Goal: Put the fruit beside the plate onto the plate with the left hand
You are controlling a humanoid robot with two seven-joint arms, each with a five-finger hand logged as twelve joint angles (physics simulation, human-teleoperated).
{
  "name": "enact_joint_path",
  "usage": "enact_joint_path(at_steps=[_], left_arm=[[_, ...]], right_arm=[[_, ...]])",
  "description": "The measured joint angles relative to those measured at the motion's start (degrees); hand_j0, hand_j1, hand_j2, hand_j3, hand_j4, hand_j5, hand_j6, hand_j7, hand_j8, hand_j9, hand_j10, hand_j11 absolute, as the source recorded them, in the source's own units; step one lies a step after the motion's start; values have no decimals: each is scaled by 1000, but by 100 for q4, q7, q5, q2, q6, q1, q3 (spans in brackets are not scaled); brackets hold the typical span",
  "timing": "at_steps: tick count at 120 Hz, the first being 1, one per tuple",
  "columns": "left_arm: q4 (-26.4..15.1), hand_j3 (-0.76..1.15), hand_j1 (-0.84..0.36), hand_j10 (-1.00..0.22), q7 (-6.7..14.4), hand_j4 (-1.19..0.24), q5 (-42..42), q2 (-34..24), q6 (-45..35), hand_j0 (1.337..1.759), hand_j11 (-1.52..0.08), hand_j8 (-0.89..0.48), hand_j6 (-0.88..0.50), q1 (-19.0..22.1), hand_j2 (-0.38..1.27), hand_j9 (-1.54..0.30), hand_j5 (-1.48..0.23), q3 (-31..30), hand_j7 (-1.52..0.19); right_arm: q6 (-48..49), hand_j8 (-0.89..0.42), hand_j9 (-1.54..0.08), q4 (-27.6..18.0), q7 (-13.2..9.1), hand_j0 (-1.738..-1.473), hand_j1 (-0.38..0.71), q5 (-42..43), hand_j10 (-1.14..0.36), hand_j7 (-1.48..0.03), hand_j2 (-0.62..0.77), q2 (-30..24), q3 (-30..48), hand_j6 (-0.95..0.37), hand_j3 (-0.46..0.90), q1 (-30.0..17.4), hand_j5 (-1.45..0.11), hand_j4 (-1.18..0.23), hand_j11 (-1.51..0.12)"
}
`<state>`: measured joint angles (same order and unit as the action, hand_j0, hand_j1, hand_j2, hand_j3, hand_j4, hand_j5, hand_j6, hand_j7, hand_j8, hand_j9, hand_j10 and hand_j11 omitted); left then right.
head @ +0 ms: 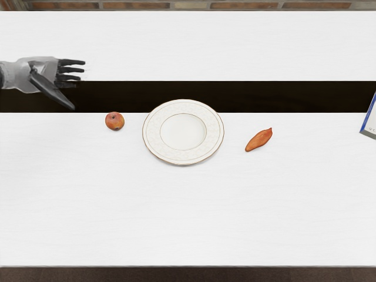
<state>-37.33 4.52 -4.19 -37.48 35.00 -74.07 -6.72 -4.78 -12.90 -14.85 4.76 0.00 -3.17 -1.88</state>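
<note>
Head view looked down on the white table (188, 223), where, nearest, a tapered orange-brown root (258, 140) lay right of the plate (183, 160), apart from its rim. The plate sat mid-table with nothing on it. Slightly farther and just left of it was the apple (114, 121), upright and untouched; I judged it the fruit to move, since it lay on the left hand's side. Farther still, at the left edge, the left hand (56, 73) hovered well apart from the apple, fingers (71, 61) stretched straight and holding nothing, likely readied for a reach. No right arm showed.
</note>
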Motion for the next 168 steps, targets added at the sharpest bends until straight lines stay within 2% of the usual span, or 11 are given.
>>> enact_joint_path(at_steps=[31, 43, 55, 68, 76, 90, 105, 122, 168], left_arm=[[224, 0, 324, -22, 10, -23, -341, 28, -2, 1658, -27, -22, -23, 91, 5, -27, -28, -20, -27], [24, 0, 324, -23, 4, -23, -744, 187, -792, 1658, -28, -23, -24, 262, 5, -28, -28, -63, -28], [-434, 0, 321, -25, -38, -26, -950, 242, -2141, 1658, -32, -26, -26, 124, 6, -32, -32, -466, -32], [-1536, 0, 310, -34, -186, -34, -1017, 368, -4085, 1658, -44, -34, -35, -300, 8, -44, -44, -1364, -44], [-2011, 0, 288, -52, -237, -53, -1012, 687, -5160, 1658, -67, -53, -53, -410, 11, -67, -68, -1876, -67], [-2518, 0, 258, -78, -259, -78, -911, 965, -6127, 1658, -100, -78, -79, -555, 16, -100, -100, -2483, -100], [-2730, 0, 209, -118, -234, -118, -797, 1286, -6472, 1658, -153, -118, -119, -578, 25, -153, -153, -2860, -153], [-2798, 0, 160, -158, -206, -158, -643, 1732, -6582, 1658, -205, -159, -159, -867, 33, -205, -205, -3327, -205], [-2802, 0, -152, -419, -147, -419, -530, 1888, -6628, 1658, -544, -419, -419, -951, 85, -544, -544, -3610, -544]], right_arm=[[-5, 0, 0, 60, -1, -1658, -349, -8, 0, 0, 0, 0, -8, 0, 0, -30, 0, 0, 0], [-5, 0, 0, 65, 0, -1658, -349, -9, 0, 0, 0, 0, -8, 0, 0, -37, 0, 0, 0], [-5, 0, 0, 67, 0, -1658, -349, -9, 0, 0, 0, 0, -8, 0, 0, -39, 0, 0, 0], [-6, 0, 0, 68, 0, -1658, -349, -10, 0, 0, 0, 0, -8, 0, 0, -40, 0, 0, 0], [-6, 0, 0, 68, 0, -1658, -349, -9, 0, 0, 0, 0, -8, 0, 0, -40, 0, 0, 0], [-6, 0, 0, 68, -1, -1658, -349, -10, 0, 0, 0, 0, -8, 0, 0, -41, 0, 0, 0], [-6, 0, 0, 68, 0, -1658, -349, -10, 0, 0, 0, 0, -8, 0, 0, -41, 0, 0, 0], [-6, 0, 0, 68, 0, -1658, -349, -10, 0, 0, 0, 0, -8, 0, 0, -41, 0, 0, 0], [-6, 0, 0, 68, -1, -1658, -349, -10, 0, 0, 0, 0, -8, 0, 0, -41, 0, 0, 0]])
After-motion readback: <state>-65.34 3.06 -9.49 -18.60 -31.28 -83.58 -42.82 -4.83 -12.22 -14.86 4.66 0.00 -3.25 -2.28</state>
